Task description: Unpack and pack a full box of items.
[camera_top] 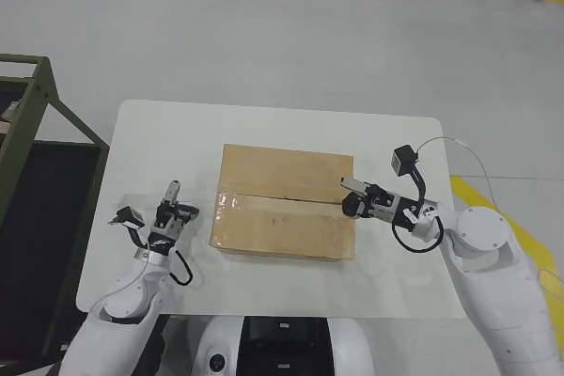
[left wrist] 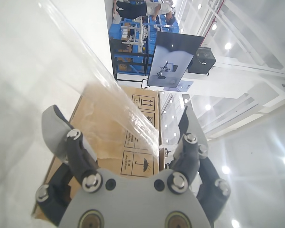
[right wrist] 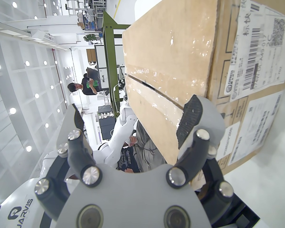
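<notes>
Both sets of jaws gape: left gripper beside the shut box, right gripper at its seam (taped over).

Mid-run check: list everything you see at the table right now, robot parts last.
cardboard box: one, brown, middle of the table, flaps closed
clear tape: one strip, shiny, along the box's top seam
labels: several, white, on the box's end face nearest the right gripper
table: one, white, under the box
metal frame: one, green, beside the table on the left gripper's side
left gripper: one, open, over the table beside the box's end
right gripper: one, open, at the box's other end by the seam
</notes>
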`<action>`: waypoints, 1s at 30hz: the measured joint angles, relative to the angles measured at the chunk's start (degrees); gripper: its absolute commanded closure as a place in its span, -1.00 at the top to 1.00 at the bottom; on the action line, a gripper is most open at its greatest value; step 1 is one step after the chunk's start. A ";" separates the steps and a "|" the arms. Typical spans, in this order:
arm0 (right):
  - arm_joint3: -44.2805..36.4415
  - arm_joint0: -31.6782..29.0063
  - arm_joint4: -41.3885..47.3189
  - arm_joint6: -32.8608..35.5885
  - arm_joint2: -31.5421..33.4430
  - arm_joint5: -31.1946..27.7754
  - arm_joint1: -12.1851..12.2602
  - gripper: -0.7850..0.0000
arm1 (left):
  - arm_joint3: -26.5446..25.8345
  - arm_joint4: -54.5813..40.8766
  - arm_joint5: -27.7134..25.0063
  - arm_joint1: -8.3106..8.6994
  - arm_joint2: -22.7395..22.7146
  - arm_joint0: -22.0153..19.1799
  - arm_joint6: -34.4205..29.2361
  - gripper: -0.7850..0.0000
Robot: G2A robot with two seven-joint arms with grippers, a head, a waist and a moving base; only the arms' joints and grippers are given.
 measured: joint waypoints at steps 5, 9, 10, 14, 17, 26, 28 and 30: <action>0.00 0.00 0.00 0.00 0.00 0.00 0.00 1.00 | 0.23 -1.06 -0.04 -0.22 -1.08 0.09 -0.20 0.07; 0.00 0.00 0.00 0.00 0.00 0.00 0.00 1.00 | 0.39 -1.36 0.29 -0.37 -1.64 0.26 -0.71 0.01; 0.00 0.00 0.00 0.00 0.00 0.00 0.00 1.00 | 0.45 -1.45 0.32 -0.40 -1.77 0.34 -0.81 0.00; 0.00 0.00 0.00 0.00 0.00 0.00 0.00 1.00 | 0.58 -1.91 0.53 -0.56 -2.36 0.74 -1.18 -0.09; 0.00 0.00 0.00 0.00 0.00 0.00 0.00 1.00 | 0.71 -2.65 1.04 -0.69 -2.84 0.89 -1.37 -0.14; 0.00 0.00 0.00 0.00 0.00 0.00 0.00 1.00 | 1.14 -3.99 2.99 -1.08 -3.58 0.30 -2.20 -0.58; 0.00 0.00 0.00 0.00 0.00 0.00 0.00 1.00 | 1.19 -4.13 3.29 -1.17 -3.68 0.19 -2.39 -0.76; 0.00 0.00 0.00 0.00 0.00 0.00 0.00 1.00 | 1.24 -4.19 3.55 -1.26 -3.77 0.12 -2.54 -0.85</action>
